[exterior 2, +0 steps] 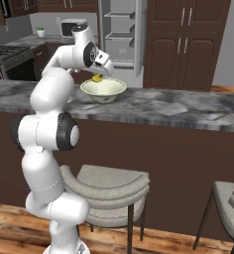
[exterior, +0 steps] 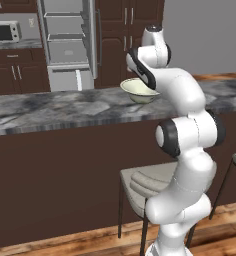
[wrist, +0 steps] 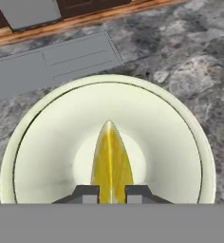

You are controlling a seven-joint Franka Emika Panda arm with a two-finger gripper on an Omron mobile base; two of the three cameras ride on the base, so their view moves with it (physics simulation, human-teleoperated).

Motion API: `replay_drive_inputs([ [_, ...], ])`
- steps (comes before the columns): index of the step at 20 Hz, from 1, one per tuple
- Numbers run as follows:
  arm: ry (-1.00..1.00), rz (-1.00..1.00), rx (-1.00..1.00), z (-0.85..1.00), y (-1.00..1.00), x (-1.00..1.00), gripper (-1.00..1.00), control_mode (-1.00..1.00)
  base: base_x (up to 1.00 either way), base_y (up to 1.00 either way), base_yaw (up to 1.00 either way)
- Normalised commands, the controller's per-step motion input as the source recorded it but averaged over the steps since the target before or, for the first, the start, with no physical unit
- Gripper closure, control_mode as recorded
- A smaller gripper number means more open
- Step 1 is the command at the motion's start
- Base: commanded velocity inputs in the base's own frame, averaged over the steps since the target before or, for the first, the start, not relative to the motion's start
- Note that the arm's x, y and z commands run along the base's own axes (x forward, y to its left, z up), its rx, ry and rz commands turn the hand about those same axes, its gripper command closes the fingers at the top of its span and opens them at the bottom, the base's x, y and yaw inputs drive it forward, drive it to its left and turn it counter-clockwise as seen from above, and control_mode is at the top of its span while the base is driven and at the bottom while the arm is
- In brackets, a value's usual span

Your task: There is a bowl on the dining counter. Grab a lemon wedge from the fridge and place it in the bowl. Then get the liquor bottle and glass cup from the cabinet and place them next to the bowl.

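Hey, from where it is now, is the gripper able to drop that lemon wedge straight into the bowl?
Probably yes. The gripper holds the lemon wedge directly above the bowl on the dining counter, with nothing between them.

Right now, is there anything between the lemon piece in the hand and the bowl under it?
No. In the hand view the lemon wedge, pinched by the hand, hangs over the bowl with nothing between.

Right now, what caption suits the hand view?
Hand holding a lemon wedge over the pale bowl on the dining counter.
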Motion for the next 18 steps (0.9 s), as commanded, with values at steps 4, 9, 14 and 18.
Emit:
replay_drive_inputs([
  [4, 0.11, -0.02, 0.00, -0.41, 0.00, 0.40, 1.00, -1.00, 0.00, 0.00, 0.00],
  [9, 0.09, -0.01, 0.00, -0.32, 0.00, 0.52, 1.00, -1.00, 0.00, 0.00, 0.00],
  [14, 0.06, -0.01, 0.00, -0.25, 0.00, 0.38, 1.00, -1.00, 0.00, 0.00, 0.00],
  [18, 0.06, -0.01, 0.00, -0.26, 0.00, 0.27, 1.00, -1.00, 0.00, 0.00, 0.00],
])
